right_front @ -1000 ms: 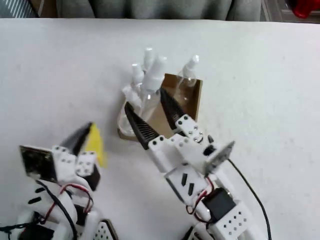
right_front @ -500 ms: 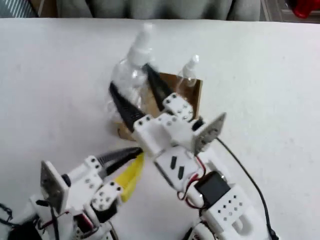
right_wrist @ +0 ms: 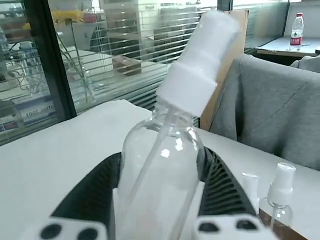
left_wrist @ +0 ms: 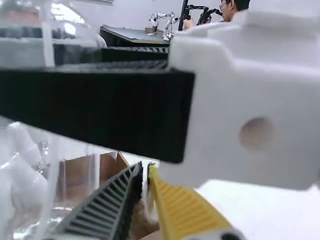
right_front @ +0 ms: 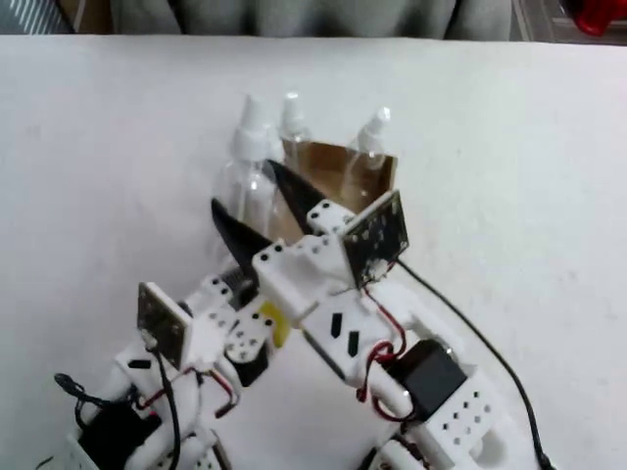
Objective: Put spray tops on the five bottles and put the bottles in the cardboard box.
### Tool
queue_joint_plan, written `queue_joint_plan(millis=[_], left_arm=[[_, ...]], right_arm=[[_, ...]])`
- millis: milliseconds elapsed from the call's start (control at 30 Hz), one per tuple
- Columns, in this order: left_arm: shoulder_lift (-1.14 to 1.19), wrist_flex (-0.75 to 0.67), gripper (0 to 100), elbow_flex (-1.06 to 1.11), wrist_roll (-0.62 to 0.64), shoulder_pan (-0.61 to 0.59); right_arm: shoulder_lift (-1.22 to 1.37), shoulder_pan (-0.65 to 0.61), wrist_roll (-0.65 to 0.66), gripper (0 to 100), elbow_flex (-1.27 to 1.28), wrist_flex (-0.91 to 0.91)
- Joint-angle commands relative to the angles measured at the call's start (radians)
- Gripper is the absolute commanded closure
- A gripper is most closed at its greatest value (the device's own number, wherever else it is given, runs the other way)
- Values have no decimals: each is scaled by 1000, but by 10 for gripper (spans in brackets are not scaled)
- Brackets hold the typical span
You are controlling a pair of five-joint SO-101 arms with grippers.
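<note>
A white table [right_front: 509,127] carries the work; beyond it are a grey padded seat [right_wrist: 280,110] and a glass wall with blinds [right_wrist: 120,45]; a printed sign [right_wrist: 37,112] sits low behind the glass. The right claw [right_front: 243,186] grasps a clear bottle [right_wrist: 160,165] with its spray top on, upright just beside the cardboard box [right_front: 338,166]; four capped bottles [right_front: 367,147] stand inside the box. The left claw [left_wrist: 146,172] is clenched on nothing, tucked under the right arm's white wrist [left_wrist: 250,100], which blocks much of its camera.

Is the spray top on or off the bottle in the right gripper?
On: a white spray top caps the bottle; its tube runs down inside.
</note>
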Motion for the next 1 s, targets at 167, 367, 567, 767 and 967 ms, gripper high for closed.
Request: queue_joint_plan(millis=[167,367,567,767,967], left_arm=[[-10,-41,980,2,-14,-117],[-10,-41,980,17,-12,-196],[-10,-35,980,49,-12,-199],[-10,32,980,41,-14,-254],[-8,100,980,46,-87,-581]], right_arm=[[-56,-5,-2,983,-66,93],[-117,-8,-2,983,-66,133],[-125,-4,-2,983,-66,127],[-127,45,46,983,-81,127],[-125,183,92,984,-86,133]])
